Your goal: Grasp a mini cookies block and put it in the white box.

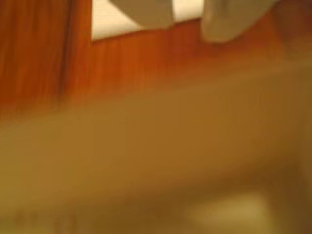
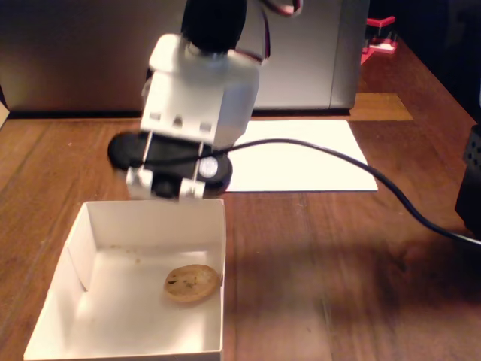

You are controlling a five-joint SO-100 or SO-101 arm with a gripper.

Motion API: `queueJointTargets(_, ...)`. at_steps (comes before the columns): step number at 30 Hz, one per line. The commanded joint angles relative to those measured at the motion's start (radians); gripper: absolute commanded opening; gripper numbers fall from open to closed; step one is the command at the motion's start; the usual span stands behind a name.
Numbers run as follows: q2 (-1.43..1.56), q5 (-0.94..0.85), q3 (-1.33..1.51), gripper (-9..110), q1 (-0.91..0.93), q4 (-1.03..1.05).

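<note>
white box holds cookie, below and apart from claw.

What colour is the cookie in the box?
Tan-brown with darker spots, the cookie shows best in the fixed view.

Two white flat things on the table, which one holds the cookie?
The white box in front in the fixed view: it has raised walls and the cookie lies on its floor. The paper sheet behind is flat and bare.

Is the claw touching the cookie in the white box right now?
Apart. In the fixed view the cookie lies alone on the white box floor, with bare floor between it and the claw up at the far wall.
</note>
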Motion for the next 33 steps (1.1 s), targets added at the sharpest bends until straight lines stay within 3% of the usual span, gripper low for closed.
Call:
queueJointTargets(1, 0.189, 0.002, -0.054, 0, 0.026, 0.044)
queueJointTargets(11, 0.290, 0.034, -0.021, 0, 0.100, 0.209)
queueJointTargets(19, 0.453, -0.032, 0.232, 0, 0.198, 0.144)
queueJointTargets(33, 0.712, -0.025, 0.621, 0, 0.189, 0.029)
